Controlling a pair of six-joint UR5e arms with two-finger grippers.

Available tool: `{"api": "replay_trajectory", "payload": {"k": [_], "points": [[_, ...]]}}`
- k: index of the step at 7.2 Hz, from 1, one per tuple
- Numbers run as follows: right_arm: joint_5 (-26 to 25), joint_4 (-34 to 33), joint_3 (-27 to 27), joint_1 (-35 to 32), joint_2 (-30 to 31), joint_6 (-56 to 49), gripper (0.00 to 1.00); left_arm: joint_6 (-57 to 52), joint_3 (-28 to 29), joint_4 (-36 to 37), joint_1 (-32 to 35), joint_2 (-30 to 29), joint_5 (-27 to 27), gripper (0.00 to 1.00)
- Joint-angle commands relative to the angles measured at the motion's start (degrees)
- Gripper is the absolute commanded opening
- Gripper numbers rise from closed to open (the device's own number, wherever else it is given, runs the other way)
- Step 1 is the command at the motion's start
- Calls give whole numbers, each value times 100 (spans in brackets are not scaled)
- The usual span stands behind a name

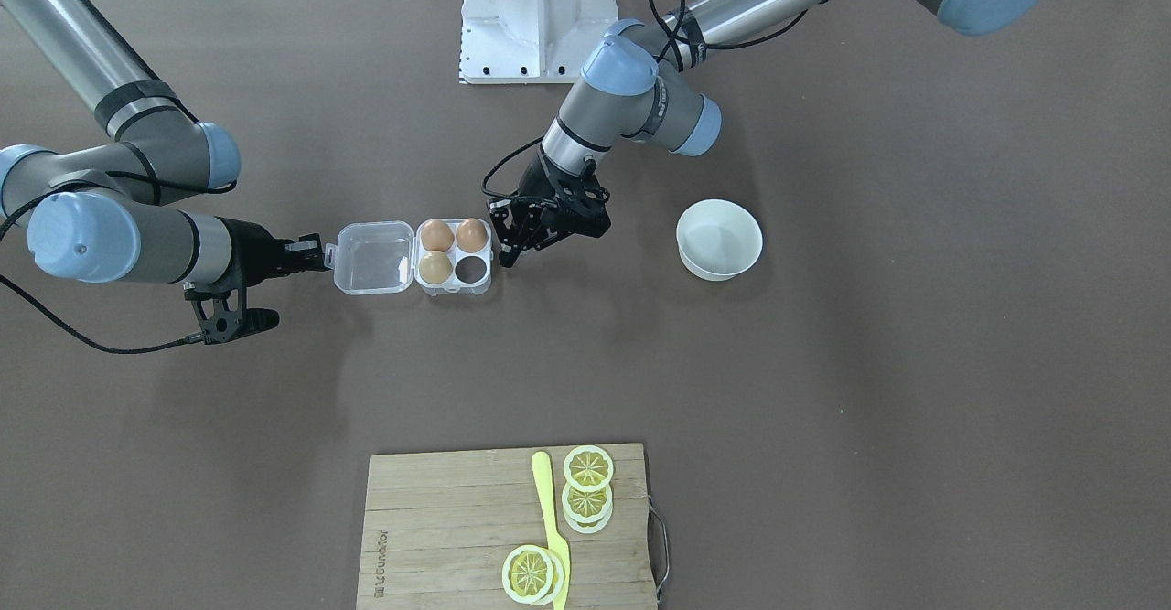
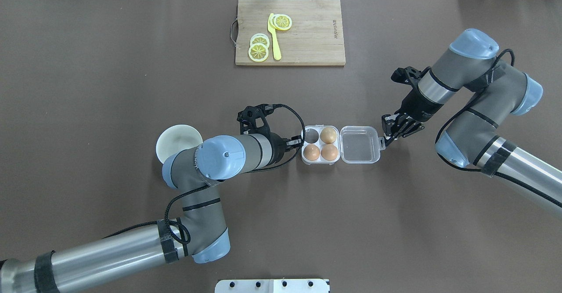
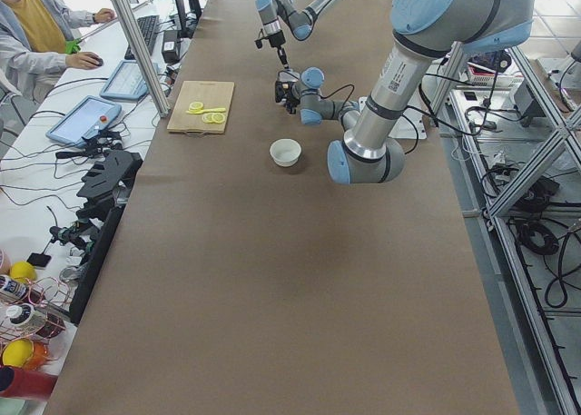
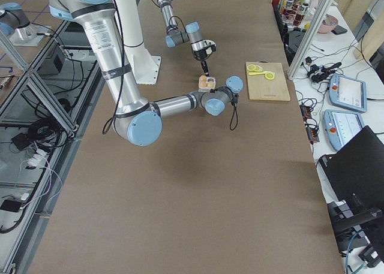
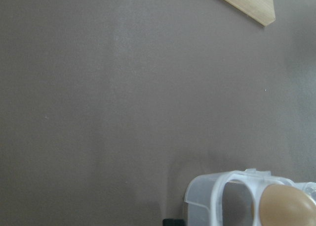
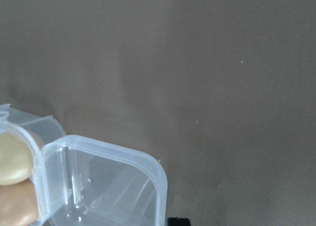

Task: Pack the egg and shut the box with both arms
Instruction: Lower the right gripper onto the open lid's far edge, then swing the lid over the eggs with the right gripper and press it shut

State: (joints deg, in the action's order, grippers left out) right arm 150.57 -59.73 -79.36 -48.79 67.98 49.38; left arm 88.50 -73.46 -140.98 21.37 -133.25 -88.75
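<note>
Box (image 2: 359, 146): clear plastic, four round cells, mid-table, hinged lid open and lying flat beside the tray. Egg (image 2: 311, 152): orange-brown, seated in a robot-side cell, next to a second brown egg (image 2: 329, 152) of like colour; one far cell is empty. Left arm (image 2: 219, 157) reaches in low, left gripper (image 2: 300, 142) at the tray's outer edge. Right arm (image 2: 461, 82) slopes down, right gripper (image 2: 384, 140) at the lid's free edge. Both grippers are shut.

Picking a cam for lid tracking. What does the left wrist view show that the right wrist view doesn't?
Left wrist only: a cutting board corner, an empty cell, and one egg beside it. Right wrist only: the open lid, with two eggs at the left edge. Both: the clear box on the bare brown table.
</note>
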Motion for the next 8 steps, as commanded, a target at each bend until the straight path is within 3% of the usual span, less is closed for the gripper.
{"api": "replay_trajectory", "payload": {"k": [1, 8], "points": [[78, -3, -140, -60, -30, 116, 0, 0, -19, 0, -44, -8, -2, 0], [263, -3, -378, -166, -311, 730, 0, 0, -2, -9, -80, -34, 7, 0]]}}
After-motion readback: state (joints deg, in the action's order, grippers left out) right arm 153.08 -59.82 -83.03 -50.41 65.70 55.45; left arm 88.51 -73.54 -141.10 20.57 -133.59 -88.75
